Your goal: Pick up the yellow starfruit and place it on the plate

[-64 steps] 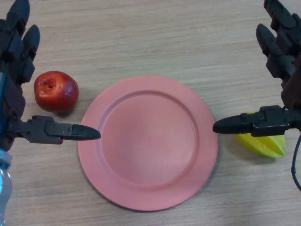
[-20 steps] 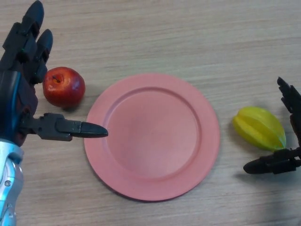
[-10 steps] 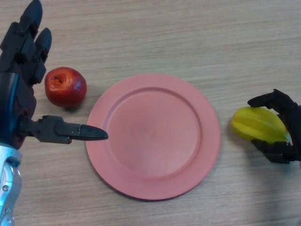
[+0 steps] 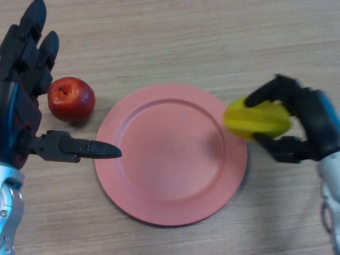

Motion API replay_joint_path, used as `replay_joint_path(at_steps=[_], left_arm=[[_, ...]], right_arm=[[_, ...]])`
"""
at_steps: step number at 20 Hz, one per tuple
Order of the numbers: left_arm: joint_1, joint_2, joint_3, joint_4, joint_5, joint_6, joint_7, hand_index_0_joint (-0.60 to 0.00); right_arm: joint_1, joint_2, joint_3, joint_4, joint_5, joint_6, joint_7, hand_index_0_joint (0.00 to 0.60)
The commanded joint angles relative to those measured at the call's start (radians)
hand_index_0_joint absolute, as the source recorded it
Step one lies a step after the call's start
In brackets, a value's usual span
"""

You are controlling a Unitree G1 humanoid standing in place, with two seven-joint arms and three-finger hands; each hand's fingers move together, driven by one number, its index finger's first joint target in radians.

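Key relation: the yellow starfruit (image 4: 257,119) is carried by the right hand (image 4: 305,125) with its long axis roughly across the view; its inner tip hangs over the right rim of the pink plate (image 4: 170,154), while the plate's middle lies further toward the robot's left
Starfruit: lifted off the wooden tabletop (image 4: 186,42); held between fingers curled over its top and a thumb beneath; it sits on the plate-facing side of the palm
Right hand: closed round the fruit; the nearer hand to the plate's right edge
Left hand (image 4: 24,101): fingers straight, holding nothing; at the left edge beside the red apple (image 4: 71,99), thumb pointing at the plate
Step in hand: carrying across; by my judgement a short move leftward, then lowering and letting go
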Motion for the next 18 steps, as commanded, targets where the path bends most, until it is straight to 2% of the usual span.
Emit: replay_joint_path(at_steps=[1,4,7,8,9,10,11,12,13,14,16,18], left_arm=[[-0.024,0.031,0.037,-0.066,0.006,-0.089,0.025,0.0],[-0.033,0.029,0.032,-0.07,0.014,-0.084,0.027,0.0],[-0.033,0.028,0.031,-0.071,0.015,-0.092,0.03,0.0],[-0.024,0.026,0.028,-0.071,0.025,-0.102,0.029,0.0],[-0.022,0.025,0.027,-0.071,0.029,-0.104,0.029,0.0],[-0.022,0.025,0.027,-0.07,0.031,-0.106,0.029,0.0],[-0.023,0.025,0.027,-0.07,0.033,-0.107,0.029,0.0],[-0.024,0.026,0.03,-0.072,0.036,-0.11,0.029,0.0],[-0.025,0.026,0.033,-0.075,0.038,-0.115,0.03,0.0],[-0.027,0.026,0.036,-0.077,0.038,-0.118,0.035,0.0],[-0.018,0.024,0.034,-0.08,0.036,-0.119,0.038,0.0],[-0.019,0.026,0.037,-0.084,0.036,-0.113,0.038,0.0]], right_arm=[[-0.049,0.0,0.028,-0.065,0.011,-0.081,-0.074,0.6],[-0.04,0.004,0.129,-0.038,0.111,-0.081,-0.154,0.6],[-0.016,0.005,0.193,-0.032,0.165,-0.065,-0.175,0.6],[0.001,0.005,0.213,-0.061,0.211,-0.011,-0.175,0.6],[0.004,0.005,0.219,-0.074,0.226,0.011,-0.175,0.55],[0.004,0.005,0.223,-0.079,0.221,0.019,-0.164,0.4],[0.002,0.005,0.226,-0.084,0.21,0.024,-0.149,0.299],[-0.005,0.005,0.227,-0.095,0.194,0.034,-0.127,0.15],[-0.017,0.005,0.218,-0.105,0.196,0.039,-0.127,0.05],[-0.038,0.005,0.194,-0.117,0.22,0.044,-0.148,0.0],[-0.053,0.005,0.149,-0.125,0.257,0.004,-0.178,0.0],[-0.064,0.005,0.083,-0.151,0.273,-0.027,-0.163,0.0]])
